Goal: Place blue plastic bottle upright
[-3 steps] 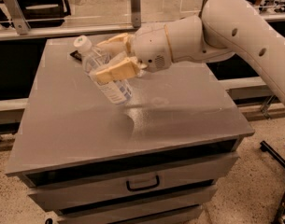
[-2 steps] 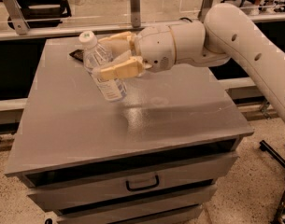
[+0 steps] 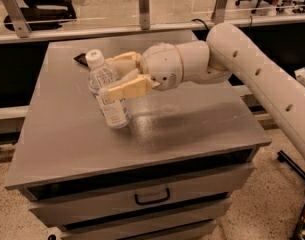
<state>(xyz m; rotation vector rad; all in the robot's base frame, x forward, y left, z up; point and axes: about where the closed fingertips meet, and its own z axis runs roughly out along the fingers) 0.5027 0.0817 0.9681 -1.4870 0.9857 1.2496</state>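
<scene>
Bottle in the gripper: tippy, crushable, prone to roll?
Probably tippy: the bottle is tall, narrow and leaning cap-left, with the gripper clamped round its middle above the table. Likely light and squashy: thin clear plastic, contents unclear. Its round body would likely roll if it falls over.

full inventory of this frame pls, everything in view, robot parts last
blue plastic bottle: 1, clear with a pale label and white cap, left-centre of the tabletop, slightly tilted
packet: 1, black, back left of the tabletop behind the bottle; type unclear
cabinet: 1, grey, centre of view, flat top
drawer handle: 1, dark, cabinet front
railing posts: 3, metal, behind the cabinet
office chairs: 2, dark, far background, left and right
arm: 1, white, reaching in from the right
gripper: 1, cream fingers, over the tabletop's left-centre, shut on the bottle's upper body
</scene>
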